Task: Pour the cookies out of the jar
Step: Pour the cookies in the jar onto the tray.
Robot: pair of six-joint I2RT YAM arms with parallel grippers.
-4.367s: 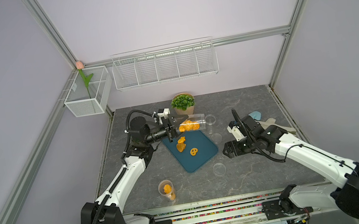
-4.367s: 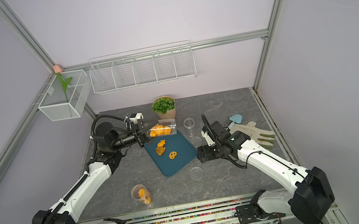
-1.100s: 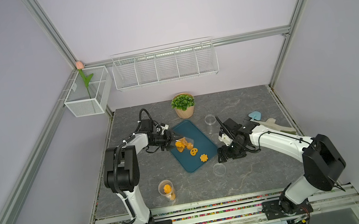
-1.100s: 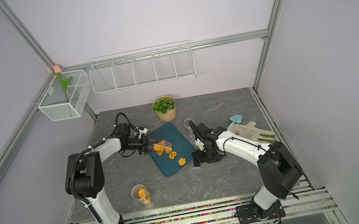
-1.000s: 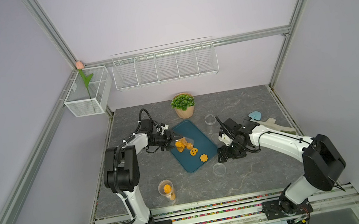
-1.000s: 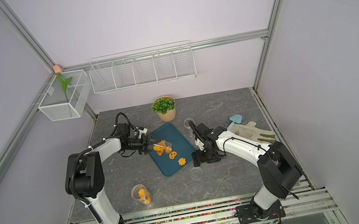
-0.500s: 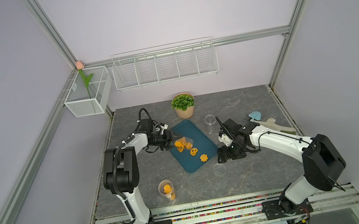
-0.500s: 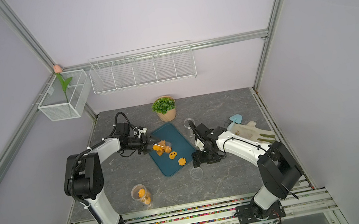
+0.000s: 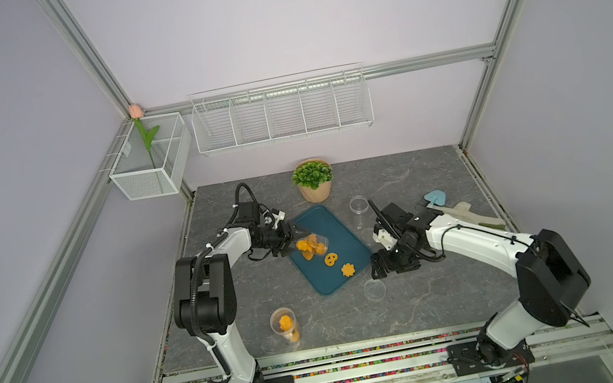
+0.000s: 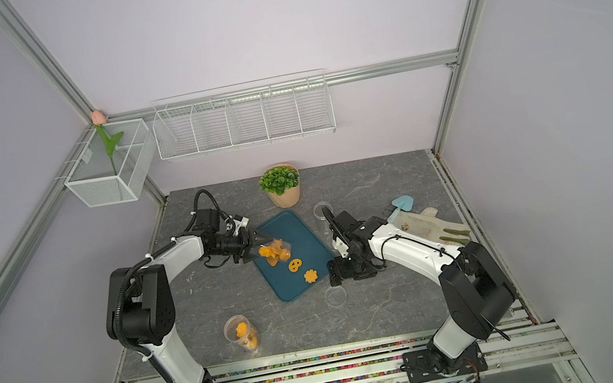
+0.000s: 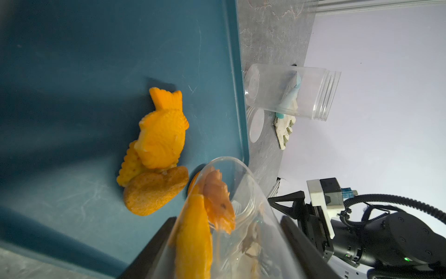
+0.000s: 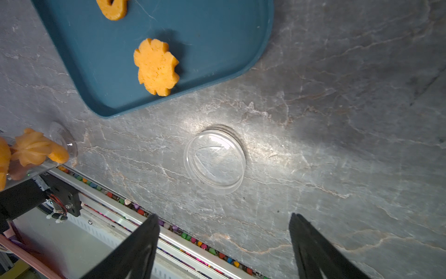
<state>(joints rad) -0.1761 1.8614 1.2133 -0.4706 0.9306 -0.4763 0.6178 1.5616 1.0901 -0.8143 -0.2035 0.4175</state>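
Nearest, at the lower centre of a top view, a standing jar (image 9: pixel 286 326) sits upright on the desk (image 9: pixel 441 304) with orange biscuits inside. It looks untouched, so I judge it is yet to be poured, if it counts. Just beyond, a clear lid (image 9: pixel 375 290) lies flat off the tray's near corner. The right fingers (image 12: pixel 140 244) hover above it, spread wide and gripping nothing.

The teal tray (image 9: pixel 336 226) fills mid-frame. A flower cookie (image 9: pixel 348 269) and a pretzel cookie (image 9: pixel 331 259) lie apart on its near half. Toward its left edge the cookies (image 9: pixel 307 246) heap at the mouth of the tilted jar (image 11: pixel 241 217). The left fingers (image 11: pixel 149 251) clench that jar's body and hold its mouth low over the tray.

In the left wrist view a fish cookie (image 11: pixel 161 135) rests on two others, and at least two more sit inside the jar's neck. The pour seems well along but not finished. The cookies look golden-orange, matt and rigid, with moulded ridges.

Farther back, an empty jar (image 9: pixel 358 206) stands upright just off the tray's right edge, and a potted plant (image 9: pixel 313 178) sits behind it.
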